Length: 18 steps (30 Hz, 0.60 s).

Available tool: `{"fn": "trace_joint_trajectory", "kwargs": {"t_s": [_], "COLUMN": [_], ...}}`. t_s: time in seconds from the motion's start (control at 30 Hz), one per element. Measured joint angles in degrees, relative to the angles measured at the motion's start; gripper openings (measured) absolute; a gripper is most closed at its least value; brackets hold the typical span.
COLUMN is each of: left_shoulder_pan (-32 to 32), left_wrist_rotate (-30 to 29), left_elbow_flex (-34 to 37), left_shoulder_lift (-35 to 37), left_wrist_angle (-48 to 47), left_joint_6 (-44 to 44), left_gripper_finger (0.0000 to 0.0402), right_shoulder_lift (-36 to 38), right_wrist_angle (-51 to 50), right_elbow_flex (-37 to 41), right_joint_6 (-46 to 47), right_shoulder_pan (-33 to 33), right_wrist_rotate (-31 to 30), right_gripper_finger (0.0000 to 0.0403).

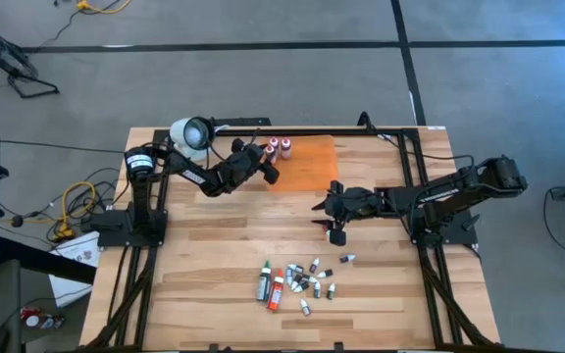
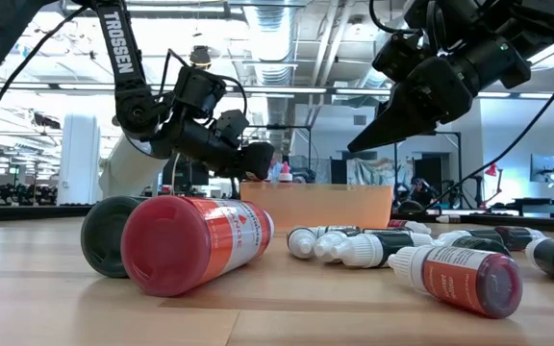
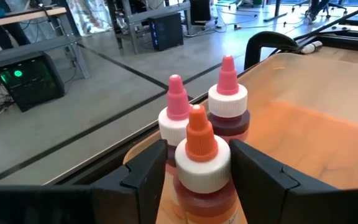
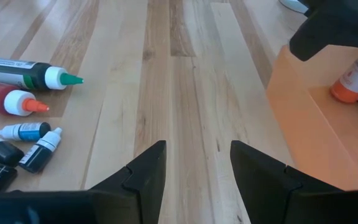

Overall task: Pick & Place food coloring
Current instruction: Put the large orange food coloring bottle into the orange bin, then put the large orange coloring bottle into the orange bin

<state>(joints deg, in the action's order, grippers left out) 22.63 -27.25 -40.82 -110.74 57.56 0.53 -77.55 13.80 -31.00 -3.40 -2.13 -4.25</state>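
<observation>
- Nearest the low camera, a fat red bottle [image 2: 198,242] lies on its side on the wooden table [image 1: 214,255], with a dark round cap or wheel-like thing just behind it.
- Beside it to the right lies a row of small droppers [image 2: 354,248], and one red dropper with a white cap [image 2: 455,277] lies closer to the lens.
- From above, this loose heap of food coloring [image 1: 297,279] sits near the front middle of the table: a green bottle [image 1: 262,283] and an orange-red bottle [image 1: 276,290] lie side by side, with the tiny dark and white droppers scattered just to their right.
- One stray dropper [image 1: 346,259] lies apart from the heap, toward the right arm.
- An orange bin sits at the back middle of the table; three bottles stand upright in its back left corner.
- The left gripper [image 3: 194,171] is at that corner, its fingers spread on either side of an upright orange bottle [image 3: 201,163]; whether the pads touch it is unclear.
- Just behind that bottle stand a pink-tipped bottle [image 3: 176,112] and a dark red bottle [image 3: 229,106], close together.
- The right gripper [image 1: 333,211] hangs above bare wood between the bin and the heap, fingers spread and holding nothing.
</observation>
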Motion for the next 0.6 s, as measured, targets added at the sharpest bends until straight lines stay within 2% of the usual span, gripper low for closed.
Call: {"fn": "trace_joint_trajectory", "kwargs": {"t_s": [0.17, 0.6], "left_shoulder_pan": [0.0, -0.9], "left_wrist_rotate": [2.9, 2.7], "left_elbow_flex": [0.0, 0.0], "left_shoulder_lift": [0.0, 0.0], "left_wrist_angle": [0.2, 5.3], "left_joint_6": [-0.6, -3.1], "left_gripper_finger": [0.0169, 0.0169], "right_shoulder_lift": [0.0, 0.0], "right_wrist_angle": [0.0, 0.0], "right_elbow_flex": [0.0, 0.0], "right_joint_6": [0.0, 0.0], "right_shoulder_pan": [0.0, 0.0], "right_wrist_rotate": [0.0, 0.0], "right_gripper_finger": [0.0173, 0.0173]}}
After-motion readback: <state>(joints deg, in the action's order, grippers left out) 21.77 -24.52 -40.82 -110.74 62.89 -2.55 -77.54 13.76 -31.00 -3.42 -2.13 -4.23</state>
